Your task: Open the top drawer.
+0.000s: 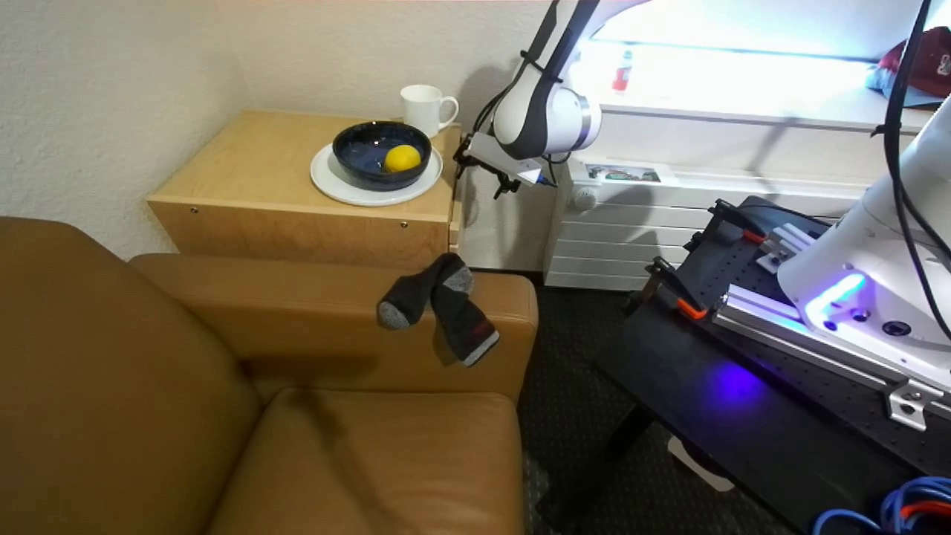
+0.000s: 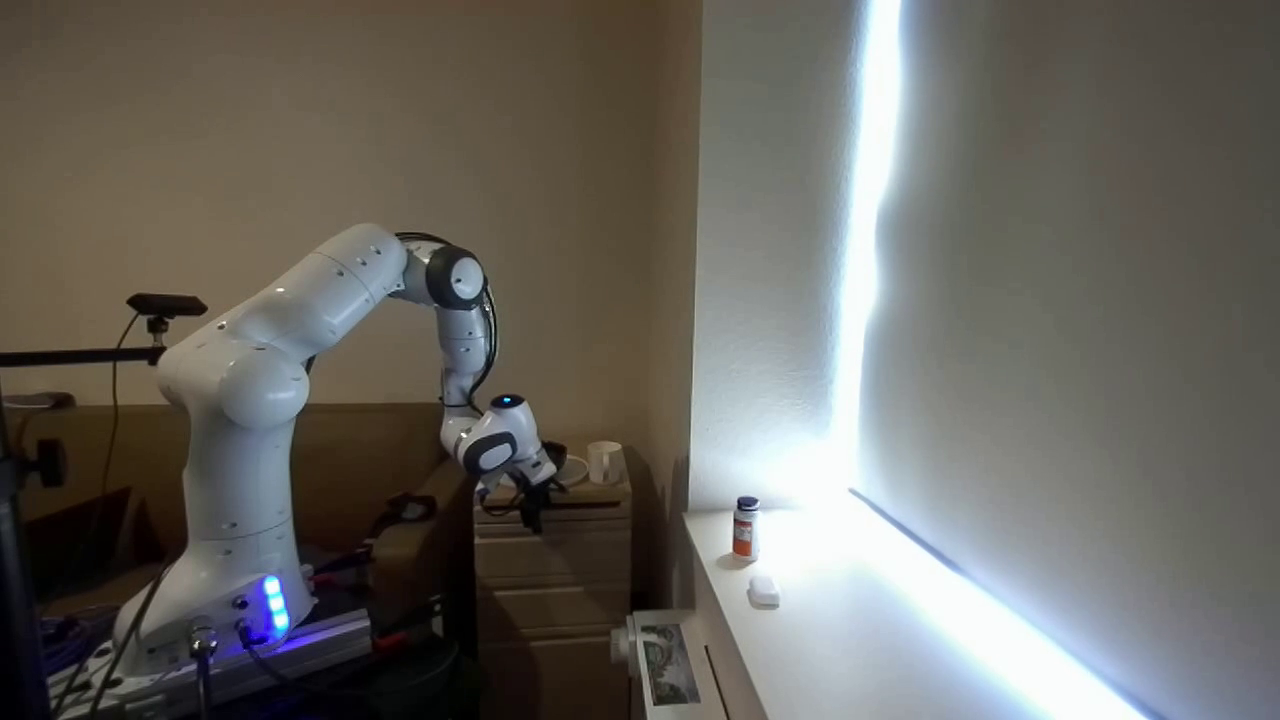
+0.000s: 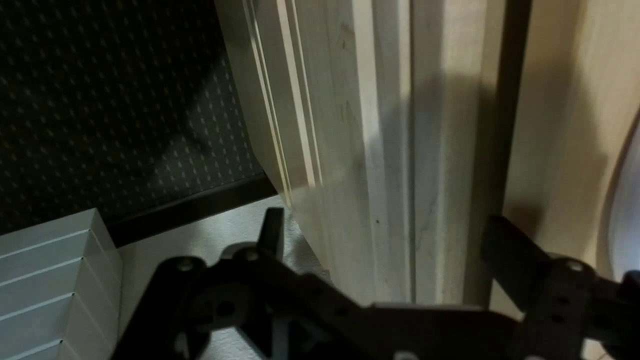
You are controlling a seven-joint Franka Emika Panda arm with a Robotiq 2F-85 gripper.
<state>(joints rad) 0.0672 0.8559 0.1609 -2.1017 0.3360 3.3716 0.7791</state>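
The light-wood cabinet stands in the corner. Its top drawer is a shallow front panel just under the cabinet top in an exterior view [image 2: 600,524] and in the wrist view [image 3: 429,175]. A dark gap runs between this panel and the cabinet top; I cannot tell how far the drawer stands out. My gripper [image 3: 385,227] is open and empty, its fingers wide apart. In the wrist view the right fingertip is over the dark gap and the left one is beyond the cabinet's side. In both exterior views the gripper [image 1: 481,177] [image 2: 535,510] is at the cabinet's upper front; contact is not visible.
On the cabinet top [image 1: 275,148] stand a white plate [image 1: 334,186], a dark bowl [image 1: 356,160] with a yellow ball [image 1: 402,158], and a white mug [image 1: 422,111]. A brown sofa [image 1: 371,438] with dark socks [image 1: 453,305] and a white radiator [image 1: 617,245] are close by.
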